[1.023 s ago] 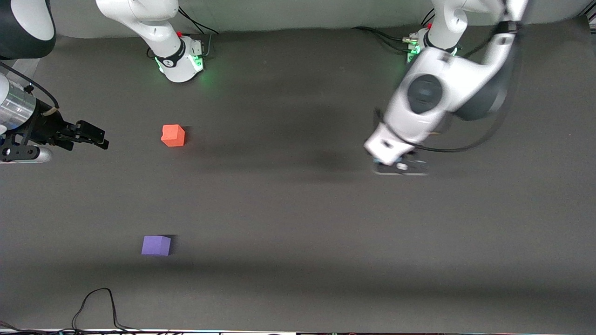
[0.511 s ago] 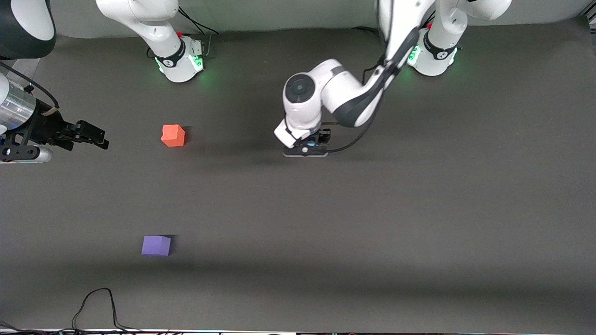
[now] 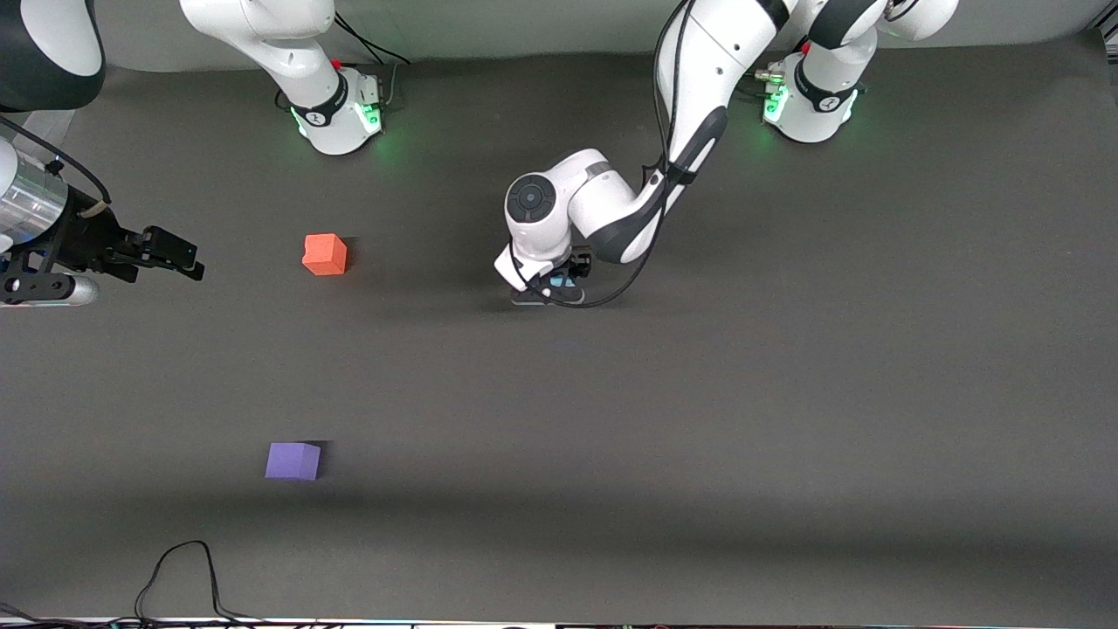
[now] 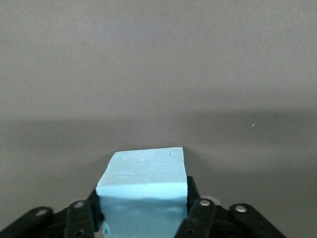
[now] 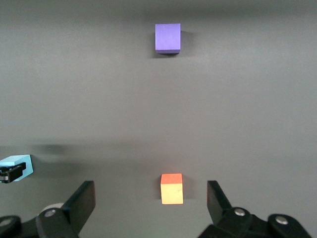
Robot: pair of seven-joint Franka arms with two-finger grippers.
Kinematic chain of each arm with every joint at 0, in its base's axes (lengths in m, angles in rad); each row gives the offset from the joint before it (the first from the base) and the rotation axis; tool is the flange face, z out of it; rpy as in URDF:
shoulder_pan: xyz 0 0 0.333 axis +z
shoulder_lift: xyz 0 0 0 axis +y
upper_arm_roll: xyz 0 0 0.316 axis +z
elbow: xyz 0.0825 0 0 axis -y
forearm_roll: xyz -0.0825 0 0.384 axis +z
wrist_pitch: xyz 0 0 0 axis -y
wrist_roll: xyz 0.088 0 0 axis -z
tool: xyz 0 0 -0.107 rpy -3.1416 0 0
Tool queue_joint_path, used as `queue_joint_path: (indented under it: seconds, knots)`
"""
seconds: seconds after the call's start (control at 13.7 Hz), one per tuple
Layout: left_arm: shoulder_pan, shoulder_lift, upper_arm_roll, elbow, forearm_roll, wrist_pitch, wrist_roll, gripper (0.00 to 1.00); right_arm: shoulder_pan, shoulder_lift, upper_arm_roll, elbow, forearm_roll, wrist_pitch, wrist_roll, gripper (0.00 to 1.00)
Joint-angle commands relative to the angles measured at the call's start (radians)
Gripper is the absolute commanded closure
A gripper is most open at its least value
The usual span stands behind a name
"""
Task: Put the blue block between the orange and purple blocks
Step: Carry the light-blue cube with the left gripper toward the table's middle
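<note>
the table (image 3: 786, 419) is mostly bare dark mat. the left arm's gripper (image 3: 552, 288) sits low near the middle, pinching the blue block (image 4: 143, 191) between its fingers. the right gripper (image 5: 151, 201) waits spread wide at the table's edge. the orange block (image 3: 325, 254) is at about 9 o'clock from the blue one and the purple block (image 3: 293, 460) at about 8. looks like it's mid-carry; next it probably needs to head toward 8 o'clock into the gap between them.

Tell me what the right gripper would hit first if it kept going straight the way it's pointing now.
Most likely the orange block: in the right wrist view it sits centred between the right gripper's open fingers. The purple block lies farther along almost the same line. Height above the table is unclear, so it might pass over.
</note>
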Motion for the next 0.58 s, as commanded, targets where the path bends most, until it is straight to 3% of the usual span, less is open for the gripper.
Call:
queue_joint_path:
  seconds: [0.0, 0.07, 0.29, 0.51]
  knots:
    - [0.001, -0.004, 0.010, 0.047, 0.018, -0.035, -0.012, 0.00, 0.003, -0.006, -0.002, -0.003, -0.019, 0.000, -0.016, 0.00]
    - [0.027, -0.021, 0.010, 0.055, 0.023, -0.073, -0.003, 0.00, 0.004, -0.007, -0.002, -0.003, -0.018, 0.000, -0.013, 0.00]
    - [0.134, -0.192, -0.001, 0.054, -0.024, -0.293, 0.145, 0.00, 0.009, 0.004, -0.001, -0.005, -0.006, -0.003, -0.022, 0.00]
    - [0.335, -0.340, 0.001, 0.054, -0.107, -0.468, 0.354, 0.00, 0.035, 0.001, 0.001, -0.017, -0.007, -0.019, -0.021, 0.00]
